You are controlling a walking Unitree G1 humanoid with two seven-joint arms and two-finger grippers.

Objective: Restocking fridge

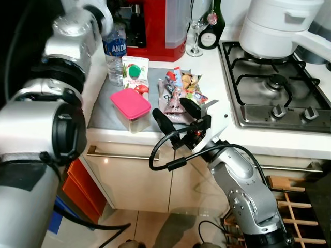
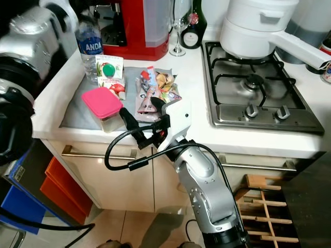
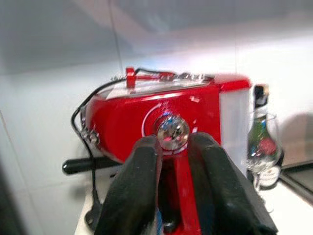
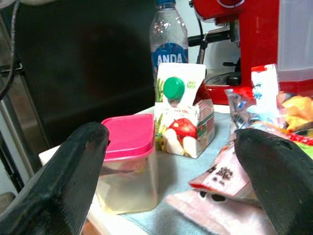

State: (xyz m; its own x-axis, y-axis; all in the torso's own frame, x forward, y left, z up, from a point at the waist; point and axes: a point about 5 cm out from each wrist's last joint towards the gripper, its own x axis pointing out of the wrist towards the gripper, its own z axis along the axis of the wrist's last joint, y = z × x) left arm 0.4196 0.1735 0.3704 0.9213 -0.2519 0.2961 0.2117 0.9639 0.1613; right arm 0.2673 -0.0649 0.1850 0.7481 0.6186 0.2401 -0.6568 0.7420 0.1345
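**Right claw spread at tabletop edge, facing the groceries**

Right claw (image 1: 177, 114): fingers spread wide, nothing between them, at the front edge of the white tabletop (image 1: 227, 93). Its silver arm rises from below, in front of the cabinet doors, w/ a black cable looping off the wrist.

Just beyond the claw, on a grey mat (image 1: 103, 111): clear tub w/ pink lid (image 1: 130, 105), upright, nearest the front edge and beside the claw's left finger. Pile of snack packets (image 1: 178, 93) lies flat to the robot's right of the tub, close to the right finger. Small juice carton w/ green cap (image 4: 182, 117) stands upright behind the tub; water bottle (image 4: 168, 39) upright behind the carton.

Further back: red coffee machine (image 1: 158, 31), a wine glass (image 1: 195, 31) and a dark bottle (image 1: 212, 26) beside it. To the right, gas hob (image 1: 274, 85) carrying a white pot (image 1: 279, 26).

Left claw (image 3: 171, 191): fingers nearly pressed together, only a narrow gap, empty, raised and pointing at the coffee machine's front.
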